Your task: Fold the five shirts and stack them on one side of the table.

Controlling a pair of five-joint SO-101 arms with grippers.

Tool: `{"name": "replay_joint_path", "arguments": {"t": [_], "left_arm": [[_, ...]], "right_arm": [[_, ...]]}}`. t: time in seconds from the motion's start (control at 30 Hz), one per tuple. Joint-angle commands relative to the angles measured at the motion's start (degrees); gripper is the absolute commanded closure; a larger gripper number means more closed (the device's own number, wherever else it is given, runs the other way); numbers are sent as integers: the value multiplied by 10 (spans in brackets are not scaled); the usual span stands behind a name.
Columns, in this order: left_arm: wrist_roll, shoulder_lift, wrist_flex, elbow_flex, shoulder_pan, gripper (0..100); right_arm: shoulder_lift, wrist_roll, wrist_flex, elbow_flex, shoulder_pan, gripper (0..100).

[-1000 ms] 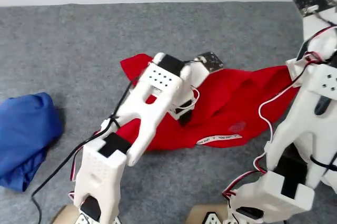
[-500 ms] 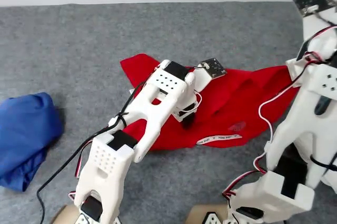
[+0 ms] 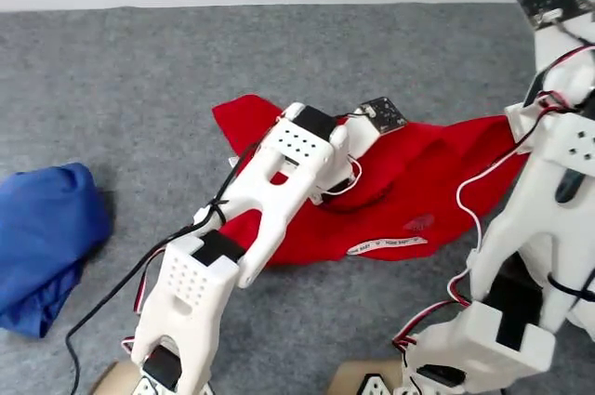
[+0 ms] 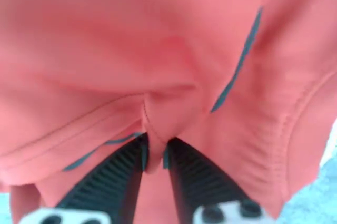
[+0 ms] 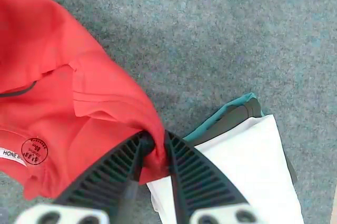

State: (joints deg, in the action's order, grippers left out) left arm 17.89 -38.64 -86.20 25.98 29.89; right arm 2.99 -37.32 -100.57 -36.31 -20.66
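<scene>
Red shirt (image 3: pixel 423 177): spread crumpled at mid-table on the grey table (image 3: pixel 139 70), label side up.
Left gripper (image 4: pixel 154 153): fingers pressed together on a pinched ridge of the red shirt's cloth near its middle. Since a second ago the left arm (image 3: pixel 270 190) has shifted its wrist a little, and a fresh curved fold has risen in the cloth beside it.
Right gripper (image 5: pixel 154 147): nipping the red shirt's edge; right arm (image 3: pixel 548 181) unmoved.
White shirt (image 5: pixel 237 176): folded, just beside the right gripper, atop a green shirt (image 5: pixel 231 109).
Blue shirt (image 3: pixel 46 237): bunched at the table's left edge, well apart, unchanged.
</scene>
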Motion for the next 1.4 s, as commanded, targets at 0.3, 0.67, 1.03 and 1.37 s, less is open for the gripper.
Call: {"name": "replay_joint_path", "arguments": {"t": [0.3,0.67,1.03,1.37], "left_arm": [[1,20,-47,48,-2,995],[-86,164,-137,316,-136,995],[-113,329,-128,446,-177,995],[-109,418,-120,469,-177,995]], "right_arm": [[-34,-5,-22,-4,-6,988],[-43,-5,-4,-69,-5,988],[-38,-36,61,-295,44,988],[-42,-85,208,-437,48,988]]}}
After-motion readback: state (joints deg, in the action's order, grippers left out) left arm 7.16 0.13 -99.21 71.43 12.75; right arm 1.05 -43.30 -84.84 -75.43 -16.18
